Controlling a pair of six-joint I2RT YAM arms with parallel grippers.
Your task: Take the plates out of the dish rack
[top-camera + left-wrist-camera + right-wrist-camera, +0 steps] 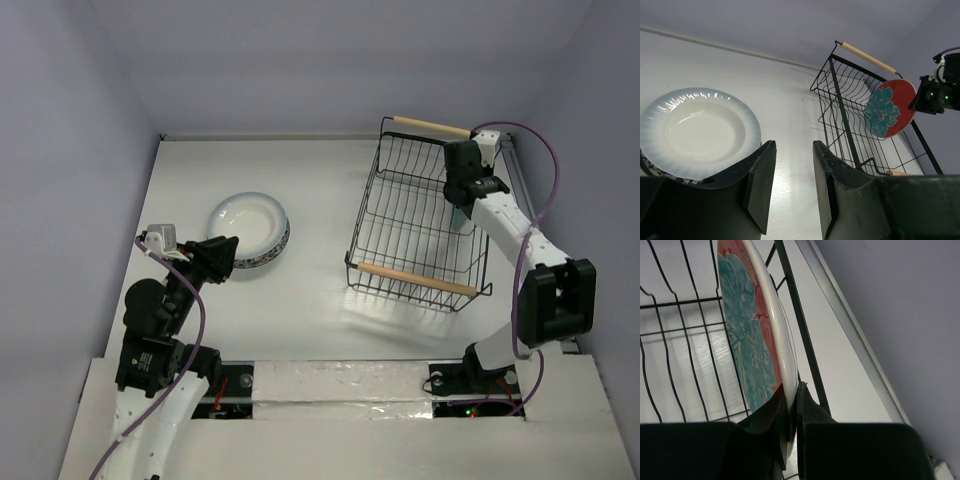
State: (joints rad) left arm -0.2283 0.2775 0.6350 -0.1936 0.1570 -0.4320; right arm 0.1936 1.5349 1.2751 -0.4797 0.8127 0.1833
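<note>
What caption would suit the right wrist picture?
Right hand pinching the rim of the red plate that stands in the rack.

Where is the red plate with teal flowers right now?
The red plate is upright at the right side of the dish rack, right of centre in the top view, its rim pinched by the right gripper.

The top external camera looks down from high behind the arm bases over the whole table (320,310). The left wrist camera sits low, facing across to the dish rack (867,57). The right wrist camera is hard against the red plate (750,340) inside it. All views share the rack.
</note>
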